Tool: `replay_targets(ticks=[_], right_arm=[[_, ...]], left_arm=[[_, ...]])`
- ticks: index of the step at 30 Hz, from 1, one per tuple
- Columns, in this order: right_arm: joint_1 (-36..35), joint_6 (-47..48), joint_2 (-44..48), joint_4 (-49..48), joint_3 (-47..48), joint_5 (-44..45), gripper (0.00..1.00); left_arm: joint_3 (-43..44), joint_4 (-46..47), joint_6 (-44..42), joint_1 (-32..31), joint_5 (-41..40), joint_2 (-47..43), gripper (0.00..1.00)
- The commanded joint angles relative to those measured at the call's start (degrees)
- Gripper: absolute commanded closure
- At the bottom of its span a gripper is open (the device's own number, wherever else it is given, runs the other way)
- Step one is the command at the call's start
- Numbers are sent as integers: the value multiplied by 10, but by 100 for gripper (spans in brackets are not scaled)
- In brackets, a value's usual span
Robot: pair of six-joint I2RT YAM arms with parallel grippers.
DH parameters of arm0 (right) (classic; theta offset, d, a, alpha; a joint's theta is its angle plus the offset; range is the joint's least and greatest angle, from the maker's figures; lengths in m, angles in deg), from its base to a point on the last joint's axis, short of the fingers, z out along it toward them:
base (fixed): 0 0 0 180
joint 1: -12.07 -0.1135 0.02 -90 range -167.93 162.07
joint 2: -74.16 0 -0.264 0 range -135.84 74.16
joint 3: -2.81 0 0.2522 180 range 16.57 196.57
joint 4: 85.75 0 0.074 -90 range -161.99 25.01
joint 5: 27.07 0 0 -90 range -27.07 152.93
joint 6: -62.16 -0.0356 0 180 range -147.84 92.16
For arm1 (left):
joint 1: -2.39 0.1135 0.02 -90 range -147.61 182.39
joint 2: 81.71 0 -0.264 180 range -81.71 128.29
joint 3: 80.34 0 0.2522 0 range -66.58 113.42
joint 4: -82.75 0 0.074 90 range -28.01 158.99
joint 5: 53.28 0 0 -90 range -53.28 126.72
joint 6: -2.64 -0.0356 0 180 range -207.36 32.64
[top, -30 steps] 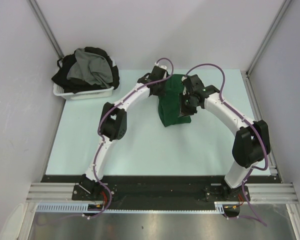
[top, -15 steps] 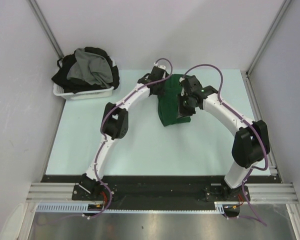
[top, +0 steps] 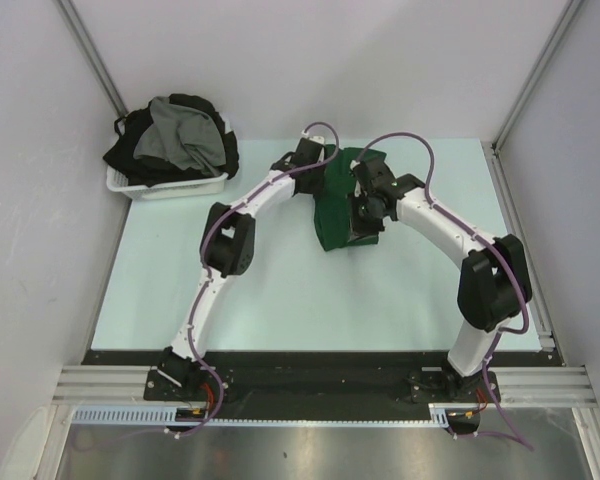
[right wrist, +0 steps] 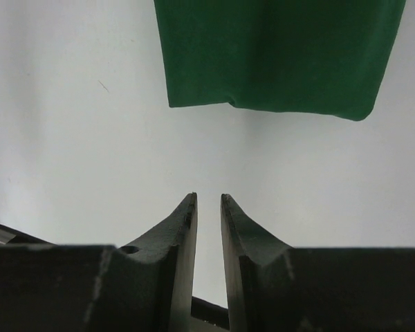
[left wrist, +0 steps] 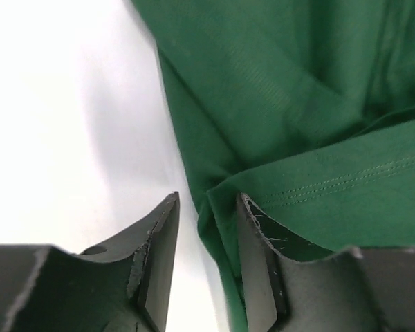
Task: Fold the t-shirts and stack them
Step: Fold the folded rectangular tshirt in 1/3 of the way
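A dark green t-shirt (top: 333,205) lies folded into a narrow strip in the middle of the pale table. My left gripper (top: 318,172) is at its far left edge. In the left wrist view the left gripper (left wrist: 207,197) is open; a folded hem of the green t-shirt (left wrist: 311,104) lies loose in the gap against the right finger (left wrist: 259,256). My right gripper (top: 366,220) hovers over the shirt's right side. In the right wrist view the right gripper (right wrist: 208,196) stands slightly open with nothing between its fingers, and the green t-shirt (right wrist: 277,55) lies ahead of it.
A white basket (top: 170,188) stands at the back left, heaped with a grey t-shirt (top: 180,135) and black t-shirts (top: 130,155). White walls enclose the table on three sides. The arm bases sit on the black rail at the near edge.
My left gripper has opened and let go of the green shirt's edge. Both arms have shifted slightly left and down; the right jaws keep the same narrow gap.
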Motion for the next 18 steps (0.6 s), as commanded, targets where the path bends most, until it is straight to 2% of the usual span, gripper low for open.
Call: replay_targets(ticks=[1, 5, 13, 18], right_arm=[[-3, -1, -11, -25, 40, 17, 75], [-2, 14, -46, -31, 83, 27, 100], [27, 24, -100, -62, 119, 15, 100], [32, 26, -125, -70, 118, 7, 100]], left_arm=[[-19, 20, -27, 0, -8, -65, 56], [-47, 20, -34, 0, -20, -119, 58], [-106, 6, -54, 0, -65, -232, 59], [-151, -14, -31, 0, -53, -286, 59]])
